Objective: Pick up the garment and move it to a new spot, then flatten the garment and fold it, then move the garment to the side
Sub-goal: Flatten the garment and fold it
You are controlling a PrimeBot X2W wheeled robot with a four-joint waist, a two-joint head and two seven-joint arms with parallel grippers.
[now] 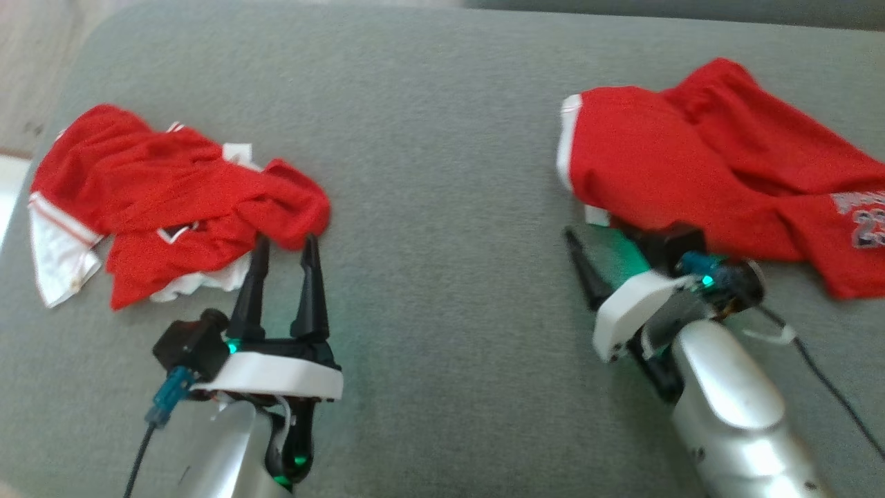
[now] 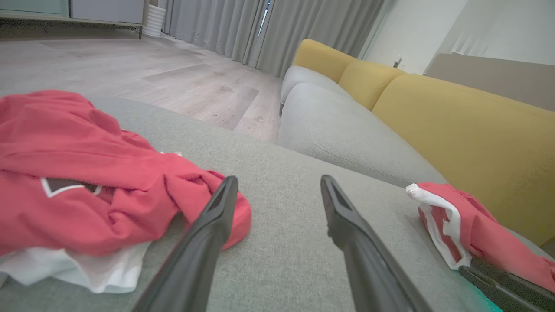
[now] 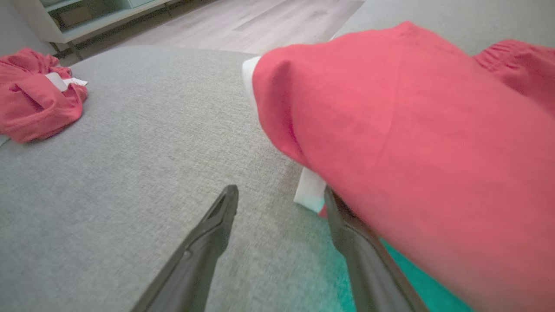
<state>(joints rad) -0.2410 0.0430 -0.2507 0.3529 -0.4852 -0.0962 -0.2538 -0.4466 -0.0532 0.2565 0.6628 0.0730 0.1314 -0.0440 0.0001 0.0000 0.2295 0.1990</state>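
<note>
Two red garments lie on the grey cushion (image 1: 442, 138). A crumpled red and white garment (image 1: 173, 194) (image 2: 86, 173) (image 3: 34, 99) is on the left. My left gripper (image 1: 285, 242) (image 2: 278, 182) is open, its left fingertip touching that garment's near edge and nothing between the fingers. Red shorts with white trim (image 1: 712, 166) (image 2: 477, 225) (image 3: 412, 130) are spread on the right. My right gripper (image 1: 601, 242) (image 3: 281, 193) is open at their near left corner. One of its fingers (image 3: 347, 225) is tucked under the cloth edge, the other lies on bare cushion.
A grey sofa seat with yellow back cushions (image 2: 455, 125) stands beyond the cushion's far edge. Wooden floor (image 2: 173, 78), grey curtains (image 2: 303, 26) and a low cabinet (image 3: 86, 17) lie past that. A black cable (image 1: 823, 380) trails by my right forearm.
</note>
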